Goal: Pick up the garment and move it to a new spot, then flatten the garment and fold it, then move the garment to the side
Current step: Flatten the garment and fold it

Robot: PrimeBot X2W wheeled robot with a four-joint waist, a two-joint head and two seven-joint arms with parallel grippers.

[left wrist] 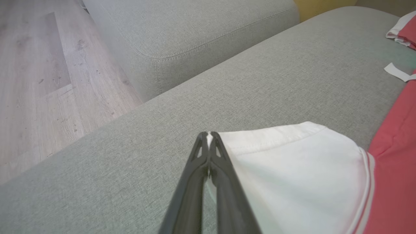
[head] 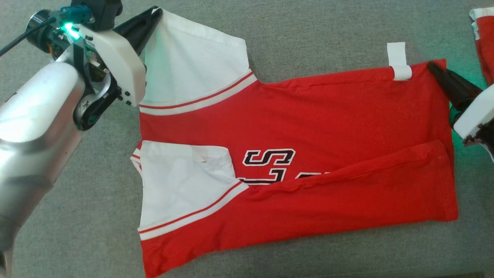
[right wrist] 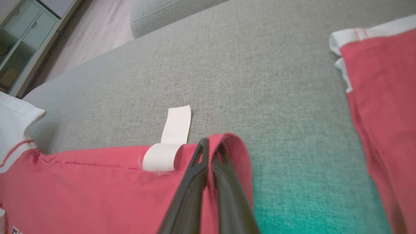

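The garment (head: 308, 127) is a red shirt with white sleeves and dark lettering, lying spread on the grey cushion with its near long edge folded over. My left gripper (head: 154, 13) is shut on the tip of the far white sleeve (left wrist: 292, 162), with cloth pinched between its fingers (left wrist: 195, 175). My right gripper (head: 434, 67) is at the shirt's far hem corner; the red cloth (right wrist: 232, 146) curls over its fingers (right wrist: 221, 182), which are closing on that corner. A white care label (right wrist: 174, 136) sticks out beside them.
A second red and white garment (head: 484, 38) lies at the cushion's far right. Another grey cushion (left wrist: 182, 29) and wood floor (left wrist: 39, 71) lie beyond the left end. A pale shelf unit (right wrist: 22, 35) stands farther off.
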